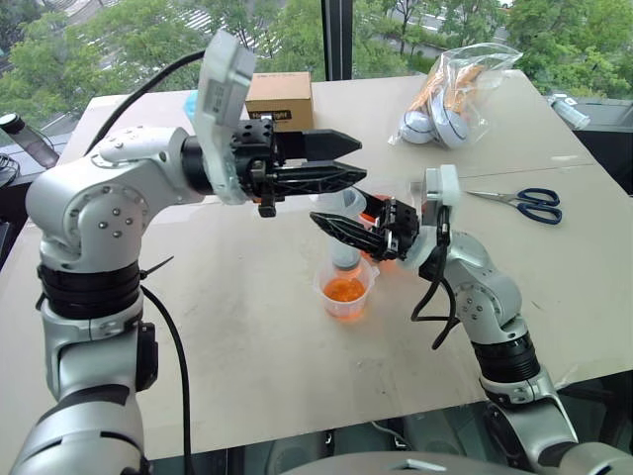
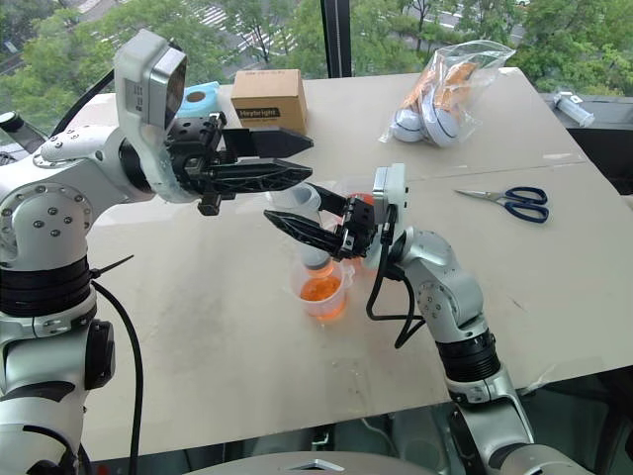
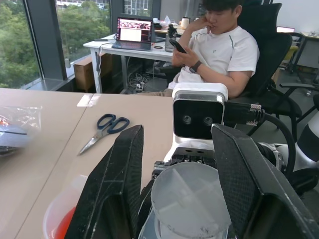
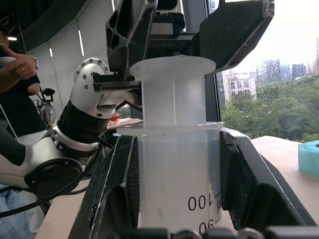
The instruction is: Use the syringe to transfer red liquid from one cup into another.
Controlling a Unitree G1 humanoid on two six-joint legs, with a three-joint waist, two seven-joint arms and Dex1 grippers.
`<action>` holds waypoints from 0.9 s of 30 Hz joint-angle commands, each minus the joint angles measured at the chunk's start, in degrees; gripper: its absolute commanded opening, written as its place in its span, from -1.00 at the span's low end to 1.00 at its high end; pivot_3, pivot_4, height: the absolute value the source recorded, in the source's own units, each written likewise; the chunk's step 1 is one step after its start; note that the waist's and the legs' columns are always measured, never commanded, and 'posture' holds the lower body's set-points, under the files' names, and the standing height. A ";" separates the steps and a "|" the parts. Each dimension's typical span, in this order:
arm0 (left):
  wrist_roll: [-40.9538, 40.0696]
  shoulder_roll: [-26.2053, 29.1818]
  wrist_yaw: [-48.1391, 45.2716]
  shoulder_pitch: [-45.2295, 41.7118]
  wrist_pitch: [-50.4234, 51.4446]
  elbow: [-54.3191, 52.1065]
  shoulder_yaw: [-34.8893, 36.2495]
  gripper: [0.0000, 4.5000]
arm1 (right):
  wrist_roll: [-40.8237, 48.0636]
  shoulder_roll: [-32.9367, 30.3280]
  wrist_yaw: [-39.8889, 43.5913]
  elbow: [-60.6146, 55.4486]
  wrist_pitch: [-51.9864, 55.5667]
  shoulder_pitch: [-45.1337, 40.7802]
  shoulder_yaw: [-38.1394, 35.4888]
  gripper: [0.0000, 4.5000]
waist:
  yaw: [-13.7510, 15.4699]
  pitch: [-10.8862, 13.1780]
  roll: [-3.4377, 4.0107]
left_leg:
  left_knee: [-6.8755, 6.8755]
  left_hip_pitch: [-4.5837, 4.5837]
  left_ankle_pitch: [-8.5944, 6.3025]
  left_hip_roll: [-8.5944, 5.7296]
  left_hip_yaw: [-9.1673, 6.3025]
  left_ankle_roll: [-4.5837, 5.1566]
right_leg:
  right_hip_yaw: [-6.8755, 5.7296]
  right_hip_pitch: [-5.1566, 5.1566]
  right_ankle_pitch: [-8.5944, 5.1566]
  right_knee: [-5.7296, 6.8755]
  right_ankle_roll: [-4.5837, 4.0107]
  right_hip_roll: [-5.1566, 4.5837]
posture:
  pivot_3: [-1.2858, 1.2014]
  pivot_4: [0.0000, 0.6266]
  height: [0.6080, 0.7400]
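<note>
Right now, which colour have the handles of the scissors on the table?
Dark blue; the scissors show best in the left wrist view.

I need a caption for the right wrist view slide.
Right gripper holds the syringe upright; left gripper brackets its plunger top.

Table: a pale beige flat table (image 1: 247, 336) is stretching toward the glass.
Windows: tall dark-framed windows (image 1: 336, 35) are letting in daylight and showing green trees (image 1: 99, 45).
Room: a white desk (image 3: 127, 50) is carrying an open laptop (image 3: 133, 34); a person (image 3: 219, 50) is sitting in a black chair (image 3: 271, 45).
</note>
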 commanded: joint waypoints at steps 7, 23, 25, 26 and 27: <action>-2.23 1.20 -1.76 -0.02 1.85 -1.27 0.76 -0.04 | 0.84 1.07 -0.10 -2.42 -2.34 -0.65 -0.91 -0.30 | 0.00 0.00 0.00 | 0.00 0.00 0.00 0.00 0.00 0.00 | 0.00 0.00 0.00 0.00 0.00 0.00 | 0.03 -0.52 1.00; 0.87 3.32 -3.86 1.54 0.66 -1.90 -1.99 -0.04 | 0.47 1.43 0.01 -1.34 -2.91 -1.71 -1.14 -0.30 | 0.01 0.00 0.00 | 0.00 0.00 0.00 0.00 0.00 0.00 | 0.00 0.00 0.00 -0.01 0.00 0.00 | 0.03 -0.52 1.00; 1.13 3.40 -4.13 1.75 0.53 -1.96 -2.20 -0.04 | 0.41 1.46 0.05 -1.30 -3.01 -1.79 -1.16 -0.30 | 0.01 0.00 0.00 | 0.00 0.00 0.00 0.00 0.00 0.00 | 0.00 0.00 0.00 -0.01 0.00 0.00 | 0.03 -0.52 1.00; 1.30 3.42 -4.24 1.81 0.45 -1.94 -2.29 -0.04 | 0.40 1.51 0.05 -1.24 -3.05 -1.85 -1.17 -0.30 | 0.00 0.00 0.00 | 0.00 0.00 0.00 0.00 0.00 0.00 | 0.00 0.00 0.00 -0.01 0.00 0.01 | 0.03 -0.52 1.00; 1.44 3.44 -4.33 1.89 0.39 -1.98 -2.37 -0.04 | 0.40 1.55 0.05 -1.23 -3.11 -1.88 -1.18 -0.30 | 0.00 0.00 0.00 | 0.00 0.00 0.00 0.00 0.00 0.00 | 0.00 0.00 0.00 -0.01 0.00 0.00 | 0.03 -0.52 1.00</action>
